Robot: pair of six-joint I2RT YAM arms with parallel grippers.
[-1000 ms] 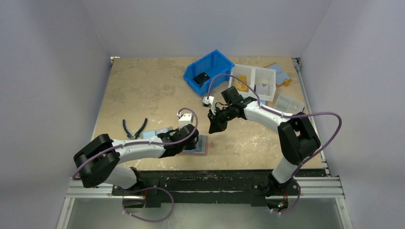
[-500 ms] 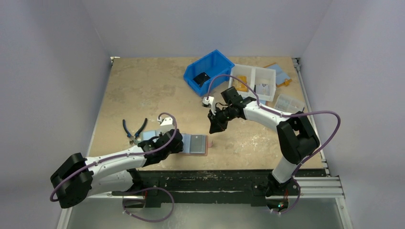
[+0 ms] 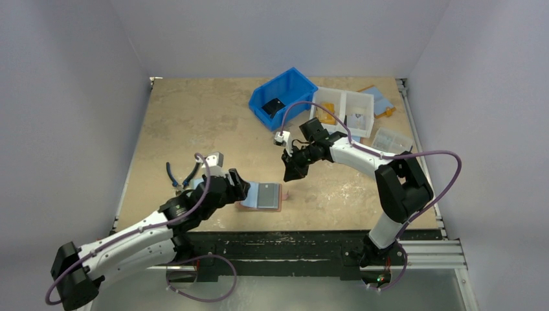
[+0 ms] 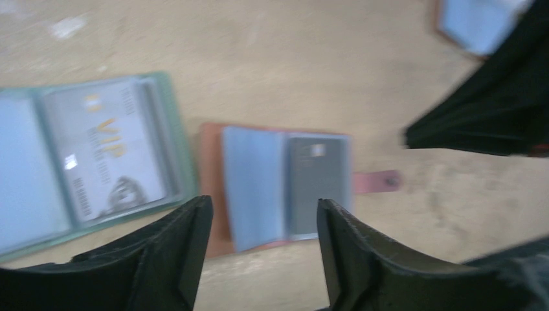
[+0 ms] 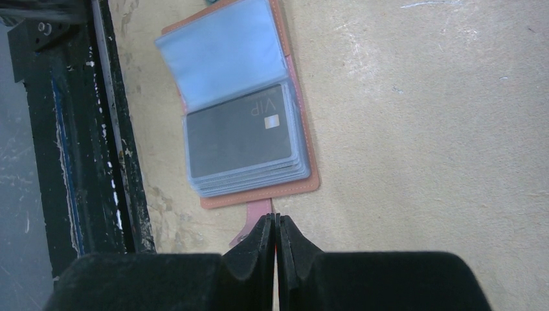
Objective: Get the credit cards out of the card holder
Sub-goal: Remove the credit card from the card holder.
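Note:
The card holder [image 3: 263,195] lies open near the table's front edge, salmon-brown with a light-blue lining. In the right wrist view the card holder [image 5: 223,58] shows a dark grey VIP credit card [image 5: 238,134] in the top sleeve of a stack. My left gripper [image 4: 264,204] hovers just left of and above it, open, with nothing between its fingers. In the top view the left gripper [image 3: 232,184] is beside the holder's left edge. My right gripper [image 5: 276,220] is shut, its tips over the pink snap tab [image 5: 254,221]. I cannot tell if they touch it.
A green-edged folder [image 4: 90,155] with a pale VIP card lies just left of the holder. Blue-handled pliers [image 3: 182,173] sit further left. At the back stand a blue bin [image 3: 283,97], clear trays [image 3: 344,109], another folder [image 3: 378,99] and a small clear box [image 3: 392,139].
My left arm has pulled back to the left off the card holder, leaving it uncovered and lying open, and its jaws have widened. The right arm has not moved.

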